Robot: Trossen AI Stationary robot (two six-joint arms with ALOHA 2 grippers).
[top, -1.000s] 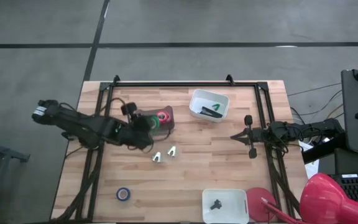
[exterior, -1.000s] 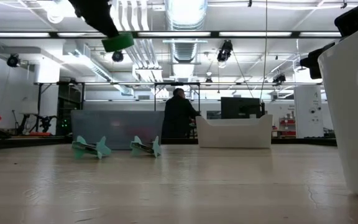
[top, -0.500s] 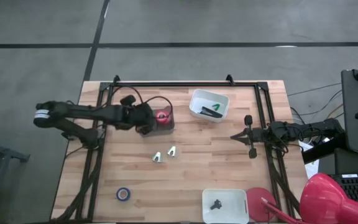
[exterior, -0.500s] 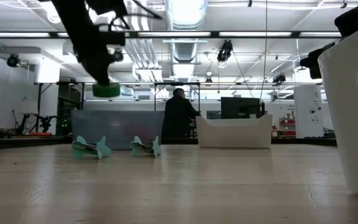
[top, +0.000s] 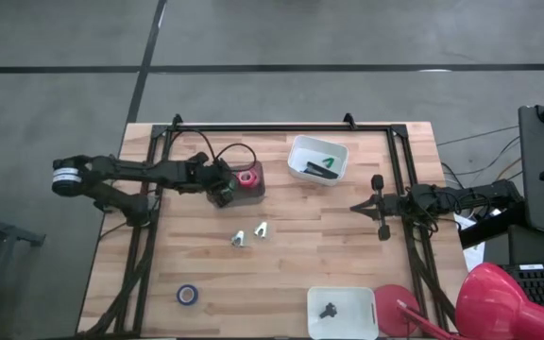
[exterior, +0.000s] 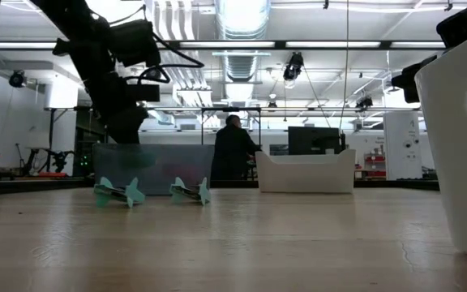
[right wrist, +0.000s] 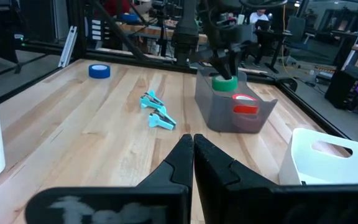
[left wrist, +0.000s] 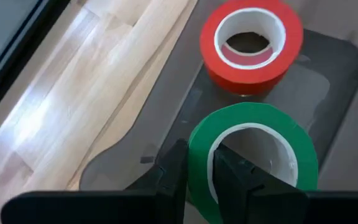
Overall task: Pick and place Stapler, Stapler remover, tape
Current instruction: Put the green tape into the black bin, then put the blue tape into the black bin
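My left gripper hangs over the near left part of the grey see-through bin, shut on the green tape roll. The red roll lies flat on the bin's floor beside it. I cannot tell a pink roll apart from the red one. The blue roll lies flat near the table's near left corner. Two teal staple removers rest on the boards at mid-table. A black stapler lies in the far white bin. My right gripper waits shut at the table's right. My left gripper pinches the green roll's wall between its two fingers: one finger stands inside the ring's hole, the other outside. The fingers come from above, pointing down. The roll stays level, at about the height of the bin's rim.
A second white bin with a small black item sits at the near edge. A red object stands off the table's near right corner. A black frame runs round the table's far part. A person stands in the room beyond.
My left gripper, carrying the green roll, has moved toward the far edge to the grey bin and come down a long way. The roll has dropped from high above the table to the bin's rim. The grip has stayed shut.
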